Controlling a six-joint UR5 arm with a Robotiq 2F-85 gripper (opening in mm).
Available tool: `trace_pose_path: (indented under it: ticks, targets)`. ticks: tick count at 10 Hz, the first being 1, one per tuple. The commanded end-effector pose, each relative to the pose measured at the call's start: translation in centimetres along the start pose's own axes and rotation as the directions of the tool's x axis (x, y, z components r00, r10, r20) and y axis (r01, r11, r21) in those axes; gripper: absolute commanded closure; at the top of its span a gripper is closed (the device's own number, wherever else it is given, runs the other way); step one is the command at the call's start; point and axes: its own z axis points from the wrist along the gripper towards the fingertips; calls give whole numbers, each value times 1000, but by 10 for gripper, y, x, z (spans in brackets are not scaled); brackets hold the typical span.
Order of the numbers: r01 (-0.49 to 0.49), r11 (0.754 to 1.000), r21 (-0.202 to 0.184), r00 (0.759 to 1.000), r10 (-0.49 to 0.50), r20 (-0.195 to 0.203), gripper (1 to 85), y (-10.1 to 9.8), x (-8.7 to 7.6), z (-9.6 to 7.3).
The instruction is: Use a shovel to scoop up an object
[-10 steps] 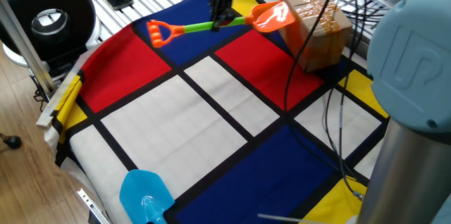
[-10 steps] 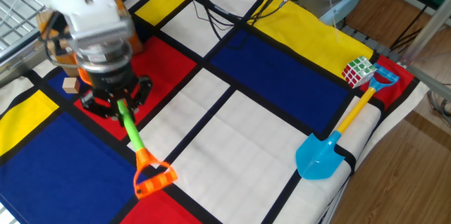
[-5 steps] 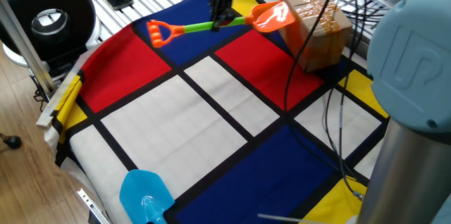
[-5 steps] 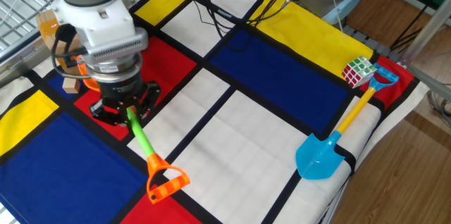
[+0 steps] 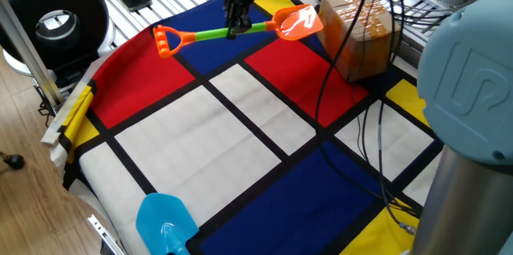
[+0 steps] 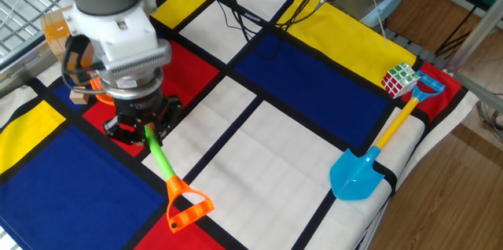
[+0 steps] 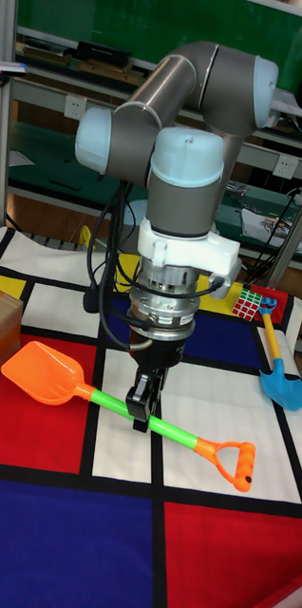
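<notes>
- gripper pointing down, fingers clamped on the green shaft of the shovel, roughly mid-shaft; same grip seen in one fixed view and the other fixed view
- shovel lifted off the cloth in the tall fixed view, tilted: orange blade higher at centre left of frame, orange D-loop lower toward right
- one fixed view: shovel near top centre, blade to the right just beside the cardboard box, loop to the left over a red panel
- the other fixed view: only shaft and loop of shovel clear, running toward lower left-centre; blade mostly hidden behind the wrist
- object: small tan cube at left edge of frame in the other fixed view, partly hidden by the arm, near the blade end; cannot tell if touching the blade
- object not made out in the other two views
- table cloth with red, blue, yellow, white panels and black lines
- light blue shovel lying flat at right of frame, blade toward lower right, well apart from gripper; its blade also at bottom left in one fixed view
- puzzle cube at right, touching the blue shovel's handle end
- black round device upper left in one fixed view, off the table
- cables draped across right side of cloth
</notes>
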Motion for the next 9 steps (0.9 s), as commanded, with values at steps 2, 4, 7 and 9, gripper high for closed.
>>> trace_pose_path:
  ticks: [2, 4, 7, 9]
  targets:
    - [19, 1000, 15, 1000, -19, -16, 847, -6, 3, 2]
    - [6, 1000, -7, 1000, -6, -17, 847, 0, 3, 2]
    - [8, 1000, 6, 1000, -8, -29, 847, -4, 6, 2]
    - [30, 1000, 2, 998, -30, -46, 847, -11, 8, 14]
